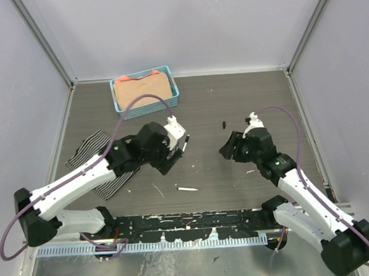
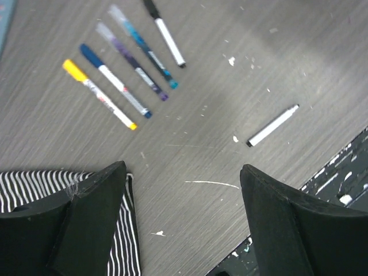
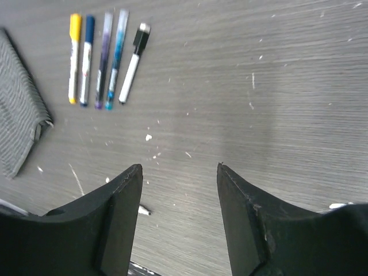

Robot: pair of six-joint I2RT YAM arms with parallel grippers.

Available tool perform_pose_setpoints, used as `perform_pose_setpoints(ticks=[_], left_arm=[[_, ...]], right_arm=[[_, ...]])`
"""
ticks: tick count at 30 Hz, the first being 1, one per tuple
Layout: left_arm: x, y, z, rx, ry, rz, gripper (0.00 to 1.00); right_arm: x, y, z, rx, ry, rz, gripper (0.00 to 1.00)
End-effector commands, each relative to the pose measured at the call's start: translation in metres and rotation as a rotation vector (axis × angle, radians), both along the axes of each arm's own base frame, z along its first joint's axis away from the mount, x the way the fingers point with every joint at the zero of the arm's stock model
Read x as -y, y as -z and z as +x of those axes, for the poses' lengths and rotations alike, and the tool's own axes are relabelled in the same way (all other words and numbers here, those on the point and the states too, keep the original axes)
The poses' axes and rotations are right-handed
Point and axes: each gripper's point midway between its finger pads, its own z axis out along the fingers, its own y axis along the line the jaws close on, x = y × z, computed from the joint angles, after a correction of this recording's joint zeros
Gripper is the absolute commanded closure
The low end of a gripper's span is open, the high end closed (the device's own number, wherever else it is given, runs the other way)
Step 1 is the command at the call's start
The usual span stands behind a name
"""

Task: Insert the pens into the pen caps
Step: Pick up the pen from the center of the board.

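Five pens lie side by side in a slanted row at the upper left of the left wrist view: a yellow-capped pen (image 2: 101, 95), a blue-capped pen (image 2: 115, 81), a purple-capped pen (image 2: 133, 62), a light-blue-capped pen (image 2: 144, 47) and a black-capped pen (image 2: 167, 34). Each carries its cap on the end toward the top of the frame. The pens sit close together without crossing. The right wrist view shows the same row at its upper left.

A loose white pen (image 2: 273, 125) lies apart from the row at the right of the left wrist view, with a dark tip at its lower end and no cap on it. In the top view it lies at lower centre.

The left gripper (image 2: 183, 172) is spread wide with only bare table between its fingers. The right gripper (image 3: 179, 169) is also spread and pinches nothing.

A striped cloth (image 2: 34, 187) lies at the lower left, beside the left gripper. On the grey table (image 1: 263, 103), a small dark piece (image 1: 223, 123) sits at centre, too small to identify. A blue basket (image 1: 122, 110) holding a tan cloth (image 1: 143, 89) stands at the upper left.
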Motion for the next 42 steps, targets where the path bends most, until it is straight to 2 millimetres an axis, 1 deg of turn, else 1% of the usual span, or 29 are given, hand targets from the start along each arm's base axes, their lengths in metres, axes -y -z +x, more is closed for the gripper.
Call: perform_pose_setpoints(ticks=[1,3,7,9,11,13,16,19,22,30,33,37,41,42], left_arm=[[0.026,0.03,-0.015,-0.022,0.144,0.1,0.13],[0.04,0.049,-0.027,-0.046,0.222,0.159,0.13],[0.055,0.081,-0.046,-0.133,0.35,0.208,0.13],[0.063,0.094,-0.061,-0.192,0.421,0.218,0.13],[0.069,0.106,-0.074,-0.238,0.482,0.234,0.13],[0.067,0.119,-0.074,-0.247,0.498,0.274,0.14],[0.065,0.137,-0.076,-0.28,0.513,0.318,0.15],[0.067,0.148,-0.084,-0.328,0.541,0.329,0.19],[0.068,0.156,-0.086,-0.343,0.548,0.338,0.2],[0.081,0.17,-0.072,-0.304,0.523,0.349,0.22],[0.081,0.178,-0.069,-0.303,0.526,0.374,0.26],[0.082,0.186,-0.067,-0.305,0.522,0.395,0.28],[0.083,0.193,-0.068,-0.321,0.517,0.396,0.34],[0.083,0.195,-0.07,-0.328,0.519,0.397,0.38]], right_arm=[[0.0,-0.04,0.011,0.063,-0.012,0.215,0.4],[0.004,-0.058,0.011,0.12,-0.025,0.267,0.4],[0.018,-0.093,0.008,0.229,0.023,0.328,0.4],[0.023,-0.119,0.001,0.295,0.044,0.361,0.4],[0.026,-0.146,-0.011,0.367,0.042,0.386,0.4],[0.029,-0.172,-0.023,0.435,0.031,0.388,0.4],[0.035,-0.198,-0.039,0.501,0.019,0.365,0.4],[0.036,-0.208,-0.046,0.512,0.011,0.356,0.4],[0.032,-0.212,-0.05,0.513,-0.015,0.369,0.4],[0.03,-0.221,-0.057,0.523,-0.051,0.361,0.4],[0.03,-0.223,-0.06,0.526,-0.054,0.361,0.4],[0.029,-0.224,-0.06,0.515,-0.062,0.352,0.4],[0.028,-0.226,-0.062,0.512,-0.072,0.349,0.4],[0.028,-0.225,-0.061,0.51,-0.072,0.346,0.4]])
